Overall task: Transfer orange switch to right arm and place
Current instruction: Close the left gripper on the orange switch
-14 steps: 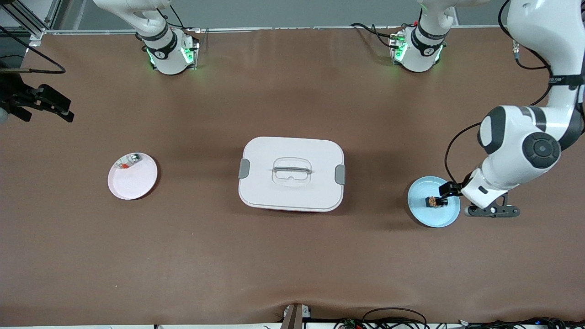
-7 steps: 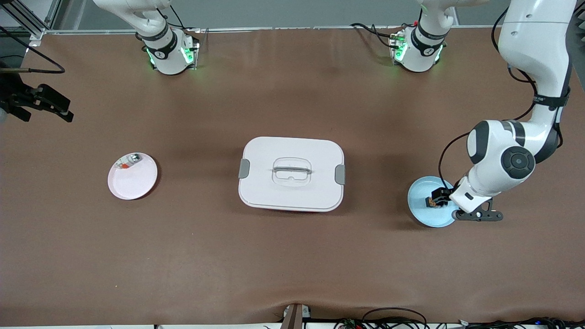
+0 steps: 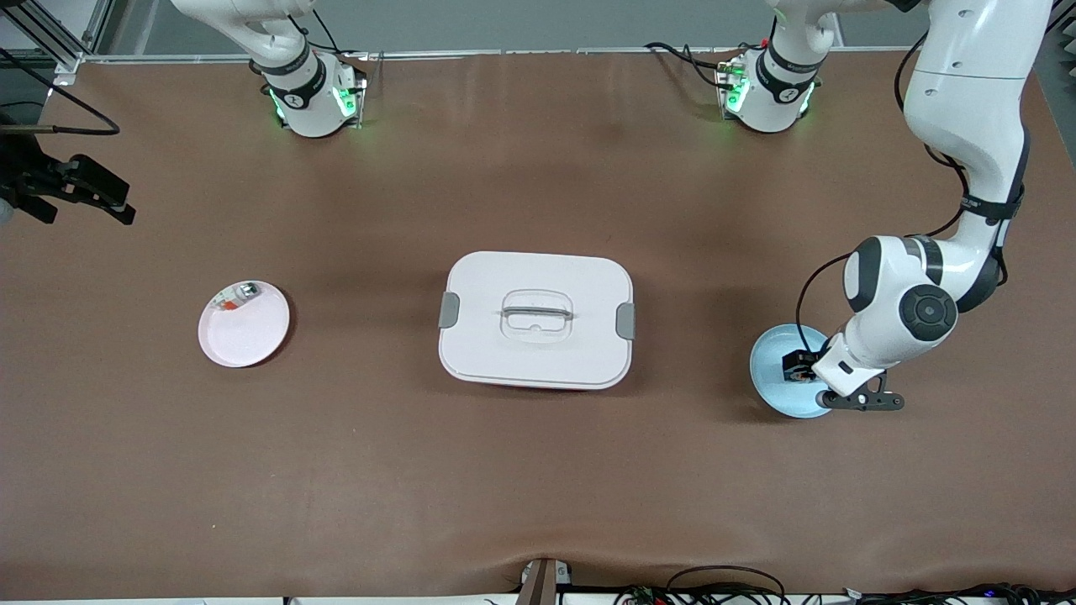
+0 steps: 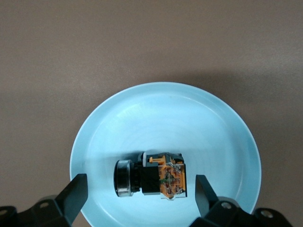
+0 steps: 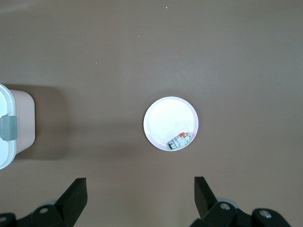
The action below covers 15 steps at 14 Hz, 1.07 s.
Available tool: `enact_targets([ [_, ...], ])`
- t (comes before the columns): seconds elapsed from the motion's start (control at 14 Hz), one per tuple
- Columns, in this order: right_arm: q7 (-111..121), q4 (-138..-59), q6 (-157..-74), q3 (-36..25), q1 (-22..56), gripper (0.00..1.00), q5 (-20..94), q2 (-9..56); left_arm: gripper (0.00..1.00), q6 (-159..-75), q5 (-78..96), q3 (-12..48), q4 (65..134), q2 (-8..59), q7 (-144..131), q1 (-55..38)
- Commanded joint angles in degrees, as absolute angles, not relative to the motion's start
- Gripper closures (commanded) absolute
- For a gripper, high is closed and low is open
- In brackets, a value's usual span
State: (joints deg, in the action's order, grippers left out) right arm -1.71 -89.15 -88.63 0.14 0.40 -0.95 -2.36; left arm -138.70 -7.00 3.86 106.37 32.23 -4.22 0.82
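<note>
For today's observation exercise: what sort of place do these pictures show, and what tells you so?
Probably a robotics lab or test bench. Two robot arms are bolted along a brown-covered table, loose cables trail at its edge, and a small orange switch lies on a blue plate like a practice prop.

The left end effector [image 4: 139, 198] points down with fingers wide apart. The right end effector [image 5: 139, 201] waits up high, fingers apart too.

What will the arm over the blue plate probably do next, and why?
Probably lower a little and close on the orange switch. The left gripper is open over the blue plate, its fingers on either side of the switch, which lies on the plate ungrasped. The right gripper waits open, above the table near the pink plate, so a pickup comes before any handover.
</note>
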Motion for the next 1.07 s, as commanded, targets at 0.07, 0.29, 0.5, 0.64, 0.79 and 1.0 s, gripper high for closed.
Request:
enact_targets([
  [0.07,-1.41,-87.89,-88.15,0.35,0.18,0.00,-1.05,-1.76,0.00,-139.39,-7.91,3.87,106.08,33.04,-3.43,1.05],
  [0.29,-1.32,-87.89,-88.15,0.35,0.18,0.00,-1.05,-1.76,0.00,-139.92,-7.91,3.87,105.91,33.92,-3.43,1.06],
  [0.5,-1.41,-87.89,-88.15,0.35,0.44,0.00,-1.05,-1.67,0.00,-140.19,-7.91,3.87,105.82,34.72,-3.43,1.05],
  [0.64,-1.41,-87.89,-88.15,0.35,0.44,0.00,-1.05,-1.76,0.00,-140.53,-7.91,3.87,105.73,35.15,-3.43,0.97],
  [0.79,-1.32,-87.89,-88.15,0.35,0.18,0.00,-1.05,-1.67,0.00,-141.15,-7.91,3.87,105.82,35.59,-3.43,0.97],
  [1.0,-1.32,-87.89,-88.15,0.35,0.18,0.00,-1.05,-1.67,0.07,-141.42,-7.91,3.87,105.73,36.03,-3.43,0.97],
])
